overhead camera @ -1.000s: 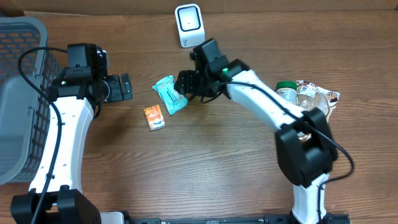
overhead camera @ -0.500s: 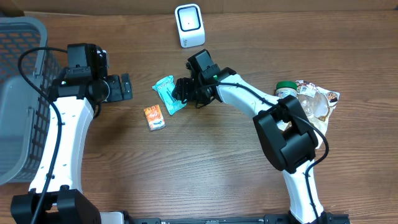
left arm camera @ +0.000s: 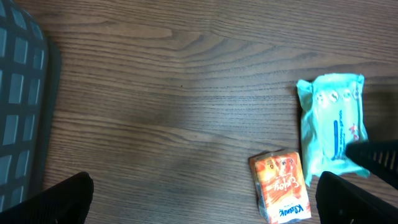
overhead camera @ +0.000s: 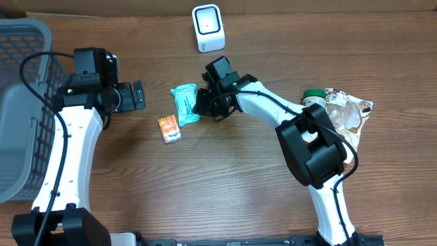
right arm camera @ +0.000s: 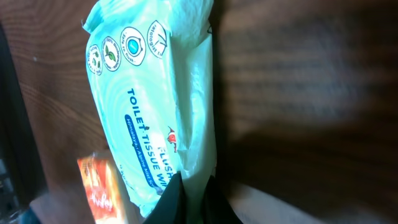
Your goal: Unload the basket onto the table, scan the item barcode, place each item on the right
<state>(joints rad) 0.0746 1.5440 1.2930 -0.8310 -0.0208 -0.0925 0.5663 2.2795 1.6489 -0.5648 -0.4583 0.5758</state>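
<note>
A teal pack of toilet tissue wipes (overhead camera: 184, 102) lies on the wooden table, below the white barcode scanner (overhead camera: 207, 27). My right gripper (overhead camera: 201, 104) is shut on the pack's right edge. In the right wrist view its black fingertips (right arm camera: 177, 202) pinch the thin sealed edge of the pack (right arm camera: 149, 106). My left gripper (overhead camera: 136, 96) hangs open to the left of the pack with nothing in it. The left wrist view has the pack (left arm camera: 333, 127) at the right, with the left gripper (left arm camera: 205, 205) wide open above bare wood.
A small orange tissue packet (overhead camera: 169, 128) lies just below and left of the wipes, also visible as the orange packet (left arm camera: 281, 186). A grey basket (overhead camera: 31, 27) fills the left edge. A green-lidded jar (overhead camera: 314, 96) and a clear bag (overhead camera: 348, 113) sit at the right.
The right gripper has shut on the wipes pack's right edge. The pack has turned from tilted to nearly upright. The left arm has not moved.
</note>
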